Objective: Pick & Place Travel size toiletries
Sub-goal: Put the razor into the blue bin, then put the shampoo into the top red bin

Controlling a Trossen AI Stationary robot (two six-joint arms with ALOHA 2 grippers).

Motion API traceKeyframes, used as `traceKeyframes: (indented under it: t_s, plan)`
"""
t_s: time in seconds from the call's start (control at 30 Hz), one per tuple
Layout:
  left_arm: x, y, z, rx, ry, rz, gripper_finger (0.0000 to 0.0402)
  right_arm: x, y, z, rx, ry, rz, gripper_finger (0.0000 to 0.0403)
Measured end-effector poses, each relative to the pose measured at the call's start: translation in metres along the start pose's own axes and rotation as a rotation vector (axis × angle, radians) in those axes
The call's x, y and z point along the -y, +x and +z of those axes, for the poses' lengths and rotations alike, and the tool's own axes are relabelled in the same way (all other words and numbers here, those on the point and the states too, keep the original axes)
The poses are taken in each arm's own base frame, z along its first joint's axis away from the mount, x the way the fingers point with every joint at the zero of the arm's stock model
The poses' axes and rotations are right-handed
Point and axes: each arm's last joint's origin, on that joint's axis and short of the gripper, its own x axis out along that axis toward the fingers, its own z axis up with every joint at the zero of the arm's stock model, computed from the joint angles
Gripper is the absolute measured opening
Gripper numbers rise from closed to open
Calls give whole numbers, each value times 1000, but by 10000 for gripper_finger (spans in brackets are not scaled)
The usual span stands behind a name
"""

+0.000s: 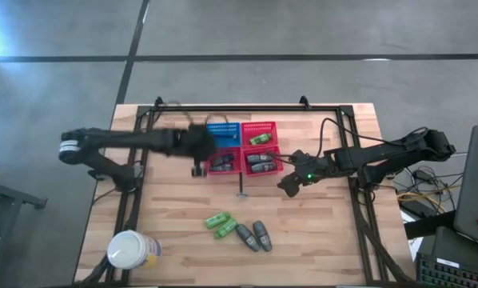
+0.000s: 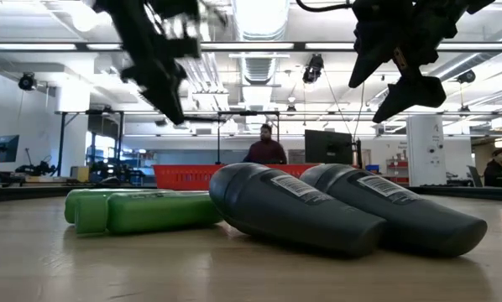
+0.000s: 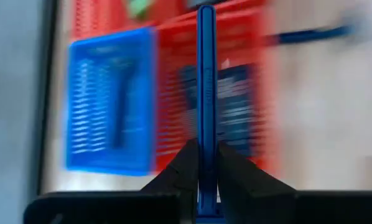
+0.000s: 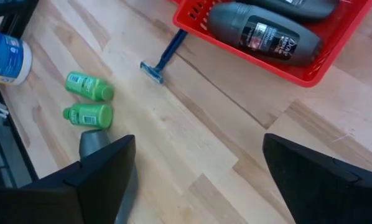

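Observation:
Two bright green bottles (image 1: 221, 222) and two grey rounded bottles (image 1: 255, 236) lie on their sides on the wooden table, toward its near edge. More grey bottles (image 4: 260, 31) lie in a red basket (image 1: 263, 162). A green one (image 1: 260, 138) lies in the far red basket. My left gripper (image 1: 198, 164) hovers at the left side of the baskets, shut on a thin blue stick (image 3: 206, 87). My right gripper (image 1: 291, 182) is open, above bare table right of the baskets. A blue-handled razor (image 1: 243, 188) lies flat between them. My left gripper pinches the thin blue stick between its two fingers (image 3: 186, 168), at a spot near one end (image 3: 206, 155). The stick runs straight on past the fingertips, along the fingers. It is lifted clear, over the blue basket (image 3: 111, 99) and a red one (image 3: 236, 93).
A large white jar (image 1: 131, 250) stands at the table's near left corner. Dark flat items lie in the near left red basket (image 1: 223, 164). A black frame (image 1: 247, 106) runs along the table's far edge. Bare wood shows right of the grey bottles. A person (image 2: 266, 149) sits far behind.

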Motion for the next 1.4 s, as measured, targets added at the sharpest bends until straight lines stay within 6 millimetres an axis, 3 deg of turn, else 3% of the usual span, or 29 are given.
traceKeyframes:
  t_s: [0.17, 0.33, 0.63, 0.8, 0.97, 1.13, 1.27, 1.4]
  plan:
    - [-65, 23, -6, -49, -18, -2, 37, 0, 0, 0, 8, -3, -4, 353]
    - [-105, 46, -7, -30, 47, -35, 37, 0, 0, 1, 31, 64, -15, 339]
    - [-114, 105, 1, -112, 112, -125, 38, 1, 0, 2, 44, 122, -22, 317]
    - [-116, 121, 1, -138, 104, -125, 61, 1, 0, 2, 54, 142, -28, 319]
    - [-118, 118, 2, -143, 72, -93, 118, 1, 0, 2, 55, 145, -28, 335]
    - [-121, 96, 5, -118, 53, -54, 180, 1, 0, 2, 54, 125, -29, 351]
    - [-120, 66, 7, -87, 35, -39, 208, 1, 0, 2, 53, 101, -29, 359]
    - [-115, 29, 9, -15, -54, -46, 212, 1, 0, 2, 50, 78, -28, 358]
